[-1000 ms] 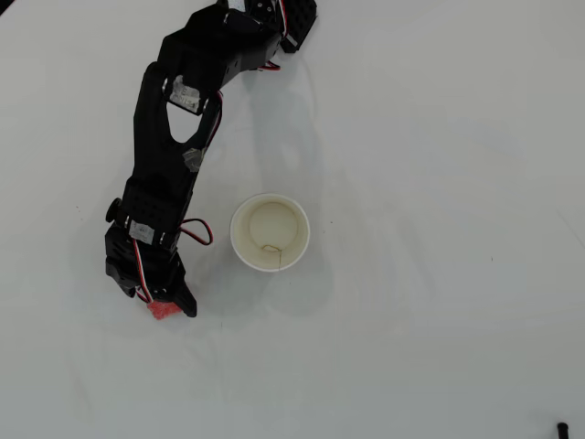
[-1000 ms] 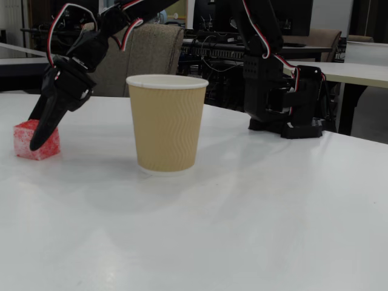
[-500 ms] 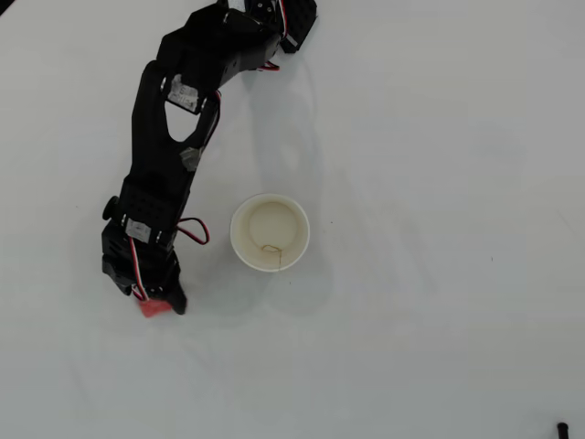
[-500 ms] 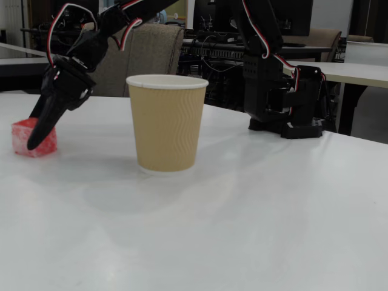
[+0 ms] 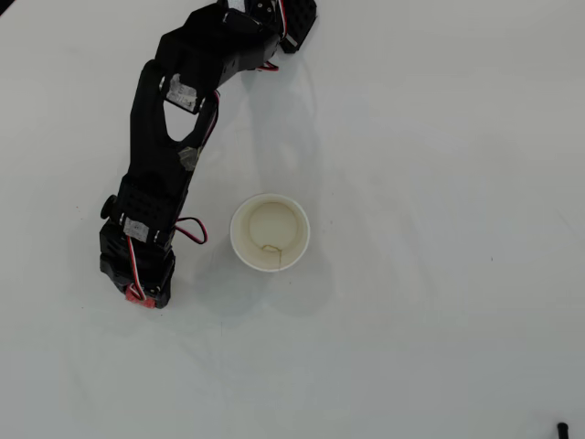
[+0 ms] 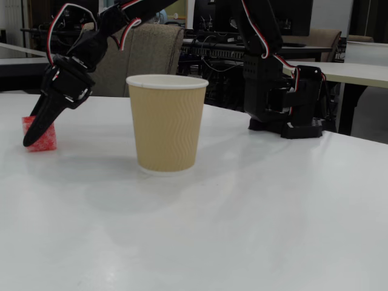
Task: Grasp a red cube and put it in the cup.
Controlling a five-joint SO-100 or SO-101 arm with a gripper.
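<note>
The red cube (image 6: 46, 140) sits on the white table at the far left of the fixed view. In the overhead view only a sliver of the cube (image 5: 137, 294) shows under the arm's tip. My gripper (image 6: 33, 138) is lowered onto it, and one black finger (image 6: 41, 121) crosses the cube's near face while the other finger is hidden. From above, the gripper (image 5: 143, 291) lies left of the cup. The paper cup (image 6: 167, 124) stands upright and empty, with a pale inside (image 5: 270, 229).
The arm's black base (image 6: 291, 103) stands at the back right of the fixed view and at the top of the overhead view (image 5: 274, 23). Chairs and desks stand behind the table. A small dark object (image 5: 562, 428) sits at the lower right corner.
</note>
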